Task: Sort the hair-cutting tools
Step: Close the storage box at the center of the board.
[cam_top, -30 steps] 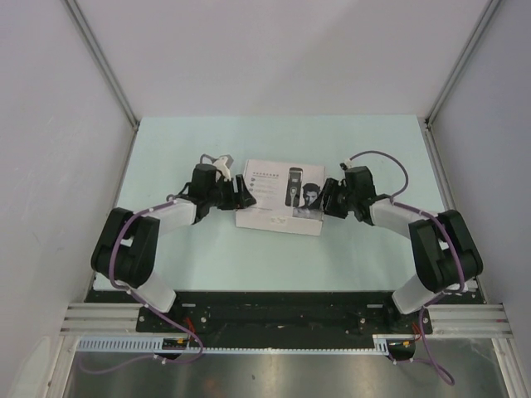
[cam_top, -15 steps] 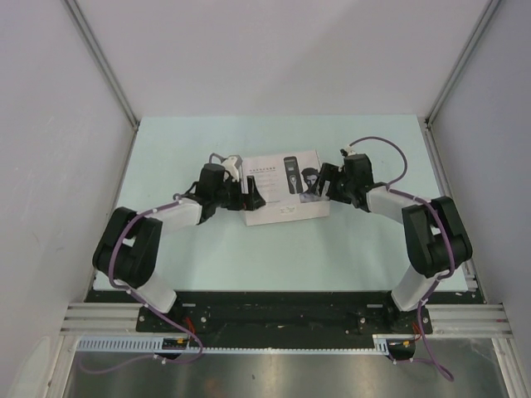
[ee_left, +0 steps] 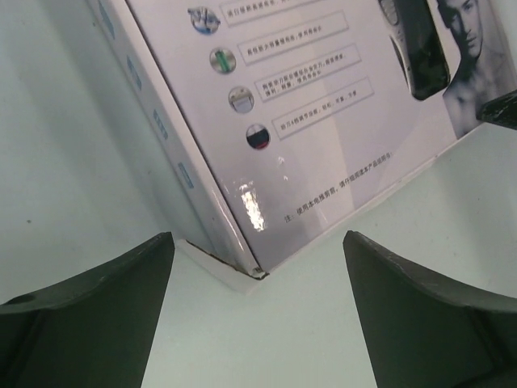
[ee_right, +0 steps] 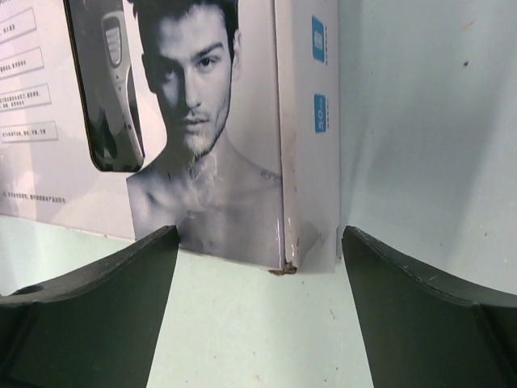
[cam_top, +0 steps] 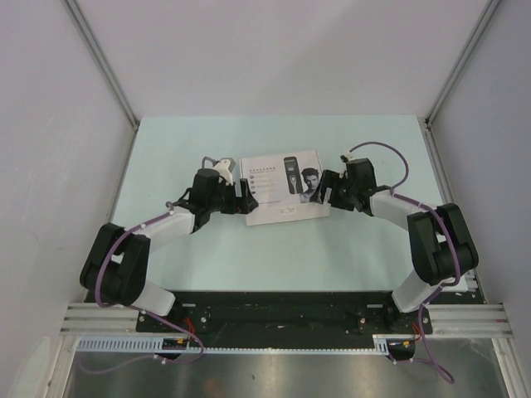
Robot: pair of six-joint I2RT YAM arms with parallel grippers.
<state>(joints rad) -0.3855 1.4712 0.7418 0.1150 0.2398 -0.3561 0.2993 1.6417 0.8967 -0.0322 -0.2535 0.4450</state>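
Left claw and right claw gape wide, empty; the closed box lies between them, a corner just ahead of each.

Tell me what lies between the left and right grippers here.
The white printed box lies flat on the table between the left gripper and the right gripper, as the top view shows. Each wrist view shows a box corner ahead of open fingers.
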